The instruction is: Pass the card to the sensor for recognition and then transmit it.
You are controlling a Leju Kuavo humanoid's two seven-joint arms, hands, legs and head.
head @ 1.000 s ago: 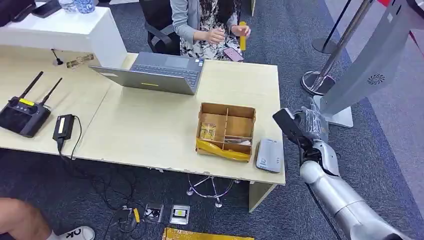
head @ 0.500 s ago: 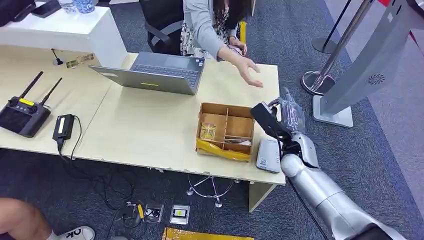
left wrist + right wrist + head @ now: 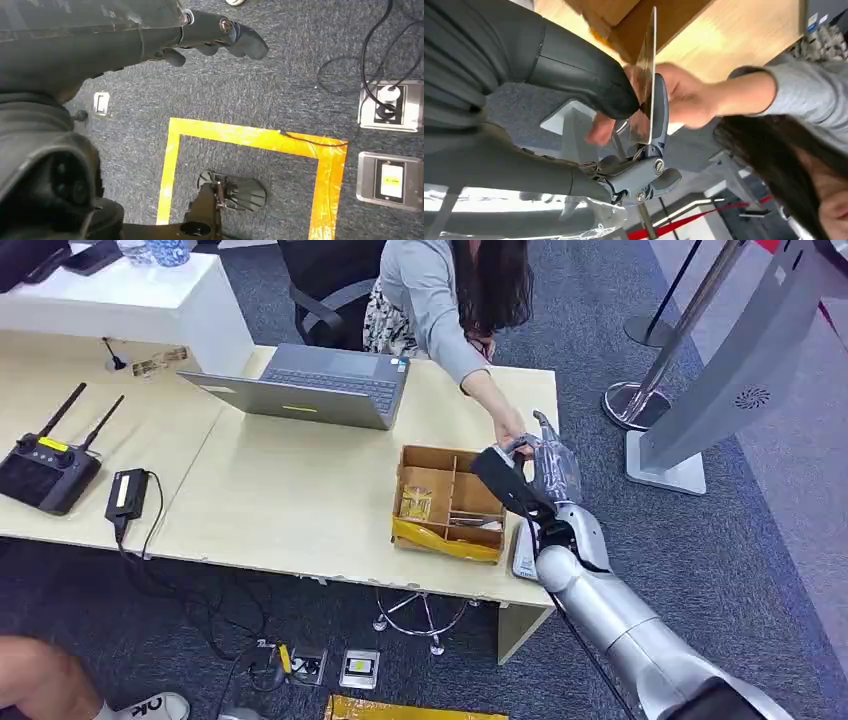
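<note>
My right hand (image 3: 548, 462) hovers over the table's right end, just past the cardboard box (image 3: 450, 498). In the right wrist view the hand (image 3: 554, 70) pinches a thin glossy card (image 3: 648, 85) between its thumb and a finger, seen edge-on. A person's hand (image 3: 512, 432) reaches across the table and its fingers (image 3: 684, 100) are right at the card. The grey-white card sensor (image 3: 522, 558) lies flat by the table's front edge under my forearm, partly hidden. My left hand (image 3: 220, 35) hangs over the floor, holding nothing, fingers loosely bent.
A laptop (image 3: 320, 388) sits at the table's (image 3: 290, 500) back. A black remote controller and power brick (image 3: 127, 494) lie at the left. A silver sign stand (image 3: 730, 370) and a stanchion base (image 3: 630, 400) stand to the right. Cables and floor sockets (image 3: 340, 668) lie below the table.
My right arm swung left and forward from beside the table to over its right end, carrying the card. The seated person leaned in and stretched an arm out to my hand.
</note>
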